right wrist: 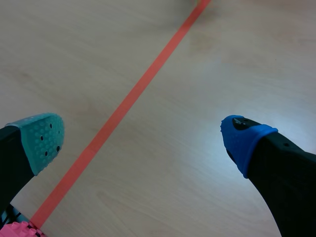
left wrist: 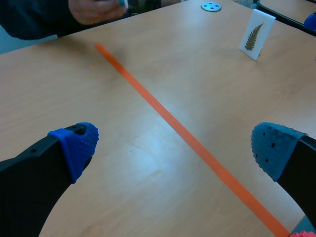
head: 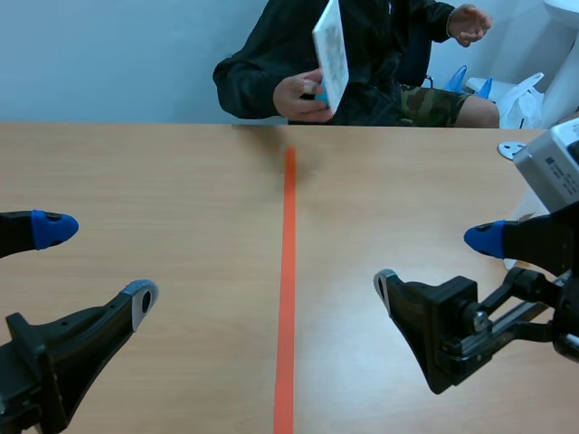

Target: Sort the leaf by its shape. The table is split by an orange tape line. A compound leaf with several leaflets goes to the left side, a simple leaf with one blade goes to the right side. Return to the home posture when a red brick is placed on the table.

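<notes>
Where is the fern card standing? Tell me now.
The left wrist view shows the fern card standing upright to the robot's right of the orange tape line, close to the round metal disc.

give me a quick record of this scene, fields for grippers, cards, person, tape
left gripper: open, holding nothing, low over the table
right gripper: open, holding nothing
tape line: orange, runs down the table's middle
fern card: stands upright on the table, across the tape from the left gripper
white card: off the table, held in the person's hand
metal disc: flat near the far edge
</notes>
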You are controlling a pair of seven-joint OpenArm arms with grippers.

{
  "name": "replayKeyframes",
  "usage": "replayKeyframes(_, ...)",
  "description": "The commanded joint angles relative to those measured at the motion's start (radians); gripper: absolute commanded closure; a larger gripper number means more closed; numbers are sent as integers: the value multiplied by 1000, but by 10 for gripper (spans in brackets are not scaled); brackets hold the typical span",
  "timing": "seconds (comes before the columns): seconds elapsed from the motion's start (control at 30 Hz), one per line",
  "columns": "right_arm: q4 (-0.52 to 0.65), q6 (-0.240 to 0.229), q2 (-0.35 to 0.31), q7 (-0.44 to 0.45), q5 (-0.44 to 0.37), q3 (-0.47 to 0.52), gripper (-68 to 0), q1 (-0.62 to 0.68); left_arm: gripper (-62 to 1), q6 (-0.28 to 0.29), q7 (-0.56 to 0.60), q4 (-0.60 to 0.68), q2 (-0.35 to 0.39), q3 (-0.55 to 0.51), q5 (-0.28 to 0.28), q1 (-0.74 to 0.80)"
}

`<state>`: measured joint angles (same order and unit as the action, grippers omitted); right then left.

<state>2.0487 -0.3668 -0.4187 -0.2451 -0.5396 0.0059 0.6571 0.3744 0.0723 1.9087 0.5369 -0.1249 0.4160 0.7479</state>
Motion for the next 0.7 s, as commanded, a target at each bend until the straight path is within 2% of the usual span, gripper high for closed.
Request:
replayKeyframes(0.0,9,0,-5,15,-6,6,-679,-15,-623,2,14,15,-7,3,6,-3)
replayKeyframes(0.67,7,3,-5,23,16,6,-679,-23,-623,2,14,15,-7,3,6,-3)
